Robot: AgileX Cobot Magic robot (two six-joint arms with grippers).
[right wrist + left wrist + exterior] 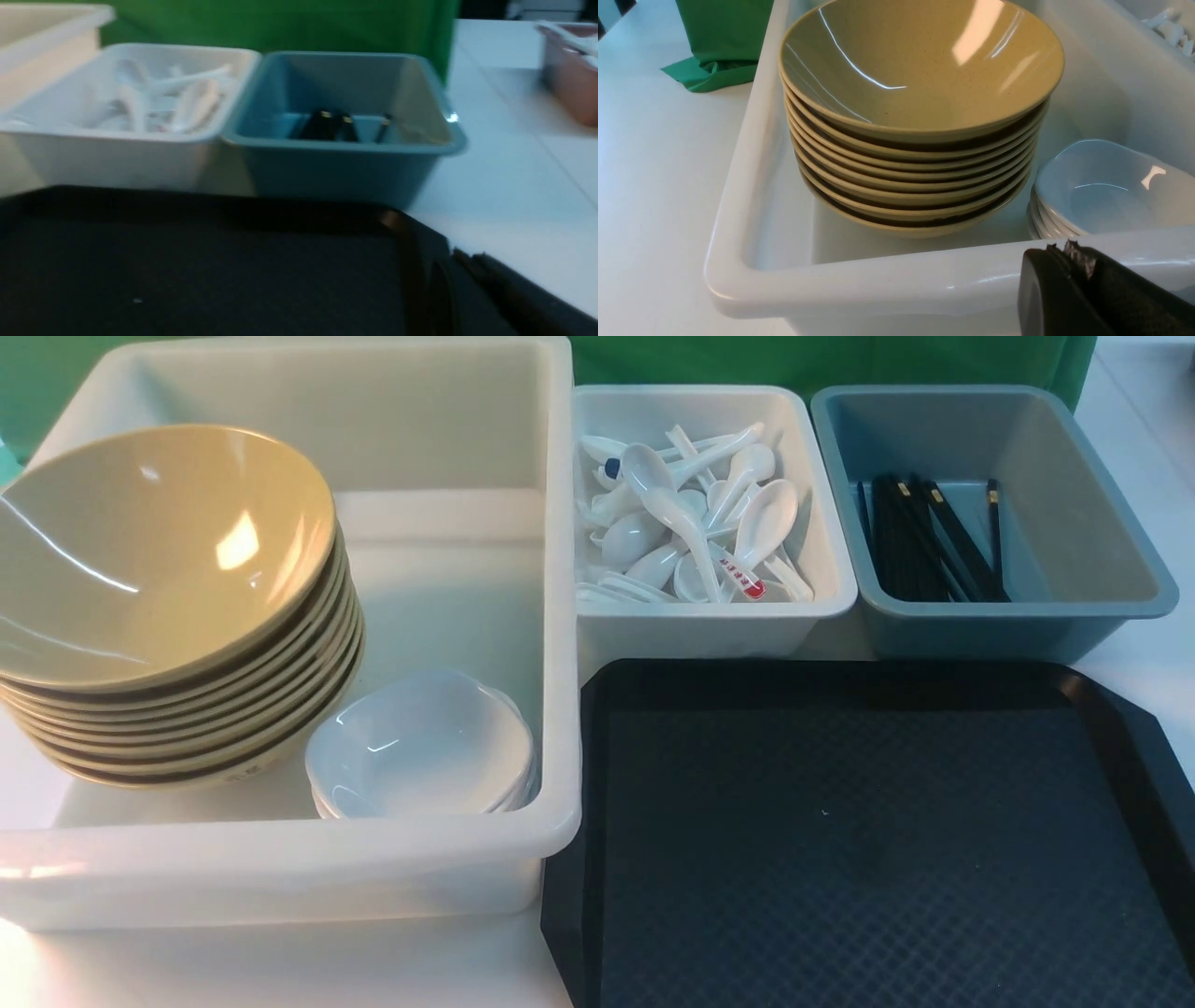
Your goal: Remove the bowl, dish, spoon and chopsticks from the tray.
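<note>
Large white tub (280,859), one, at the worktop's (280,961) left edge. It holds one stack of tan bowls, about eight by the rims seen in the left wrist view, tilted; the top bowl (149,551) lies uppermost with its glossy inside showing. Beside the stack, at the tub's near right corner, one stack of small white dishes, about four rims in the left wrist view; the top dish (420,742) sits on it.

Black tray (840,840), one, at the worktop's near right; its diamond-textured floor is bare.

Small white tub (714,621), one, behind the tray: a loose heap of white soup spoons (691,523), too jumbled to count; one carries a red label (747,583).

Grey-blue tub (999,616), one, at the far right: a bundle of black chopsticks (924,541) with gold bands, number unclear, one stick lying apart.

Left tool (1083,280): seen only in the left wrist view, raised outside the large tub's near wall, jaws closed, empty.

Right tool (462,289): seen only in the blurred right wrist view, over the tray's right rim, nearly closed, probably on something thin that can't be made out. That view alone shows a brownish bin (570,70) farther right on the worktop.
</note>
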